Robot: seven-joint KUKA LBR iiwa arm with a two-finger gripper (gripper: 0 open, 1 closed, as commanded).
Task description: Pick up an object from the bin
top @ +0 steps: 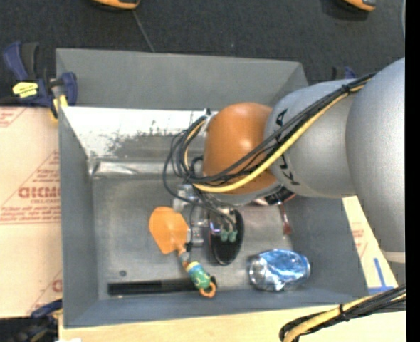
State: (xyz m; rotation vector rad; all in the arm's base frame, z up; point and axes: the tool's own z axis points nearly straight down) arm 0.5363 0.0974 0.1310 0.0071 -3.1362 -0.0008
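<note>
A grey metal bin point(78, 212) seen from above holds a few loose things on its floor. The landmark is the orange rounded blade of a small toy shovel, lying left of the floor's middle.

Just right of the orange blade lies a glossy black oval thing point(223, 251), with the small green tips of the robot's tool over it. Just below the orange blade's lower right edge is the shovel's handle, in green, yellow and orange. A long black stick point(147, 287) lies flat below the orange blade, near the bin's front wall, its right end close to the shovel's handle. Well to the right of the orange blade, past the black oval, lies a blue and silver drink can on its side.

The arm point(338, 141) reaches in from the right, its orange-covered wrist bent down over the floor, with black and yellow cables looped round it. The pincer point(198, 235) hangs low over the black oval, just right of the orange blade. Whether the pincer is released, clenched or grasping anything cannot be told.
</note>
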